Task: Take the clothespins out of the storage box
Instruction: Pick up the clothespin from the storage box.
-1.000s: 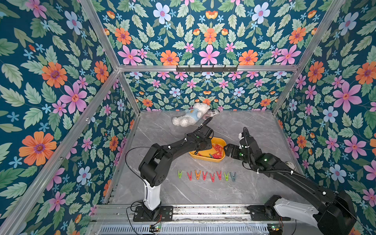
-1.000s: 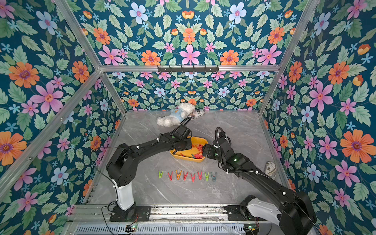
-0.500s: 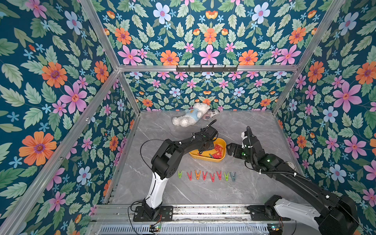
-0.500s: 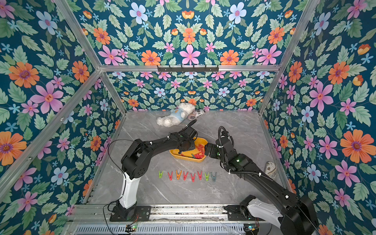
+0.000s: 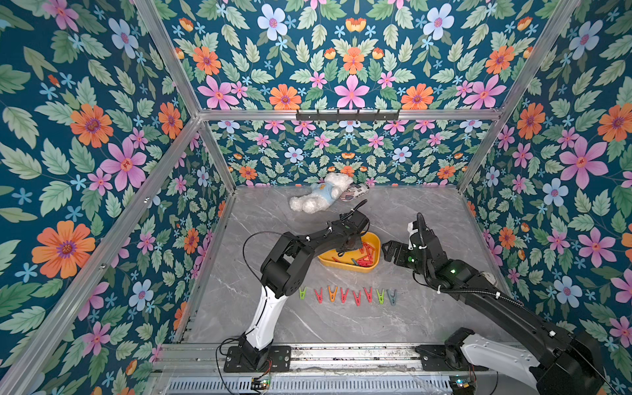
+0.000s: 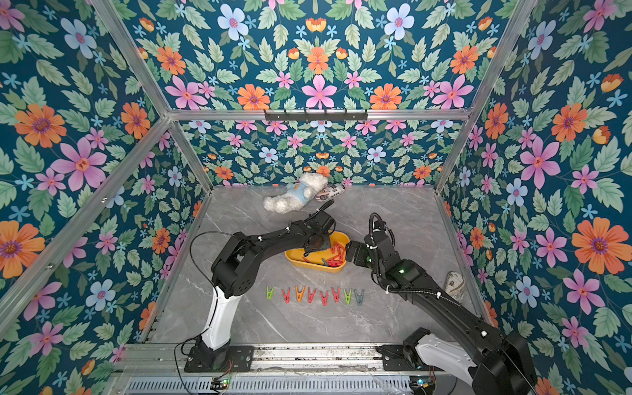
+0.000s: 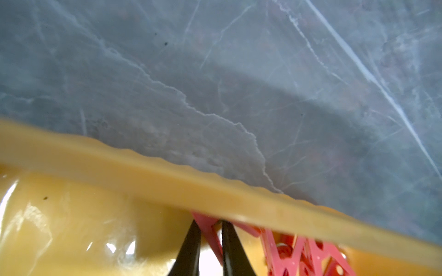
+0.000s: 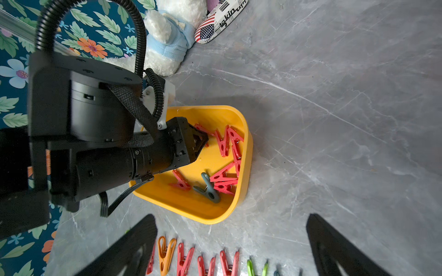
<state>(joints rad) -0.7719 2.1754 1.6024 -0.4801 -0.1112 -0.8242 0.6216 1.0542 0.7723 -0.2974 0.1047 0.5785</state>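
Note:
The yellow storage box sits mid-table with several clothespins inside, mostly red and one grey-blue. My left gripper reaches down into the box. In the left wrist view its two black fingers are shut on the leg of a red clothespin just inside the box rim. My right gripper hovers wide open beside the box's right end, holding nothing. Several more clothespins lie in a row in front of the box.
A white teddy bear and a flag-printed slipper lie at the back wall. Another printed slipper lies by the right wall. Floral walls close in the table on three sides.
My left arm has leaned forward and lower, and its gripper, still in the box, has closed on a red clothespin. The right gripper has stayed open beside the box.

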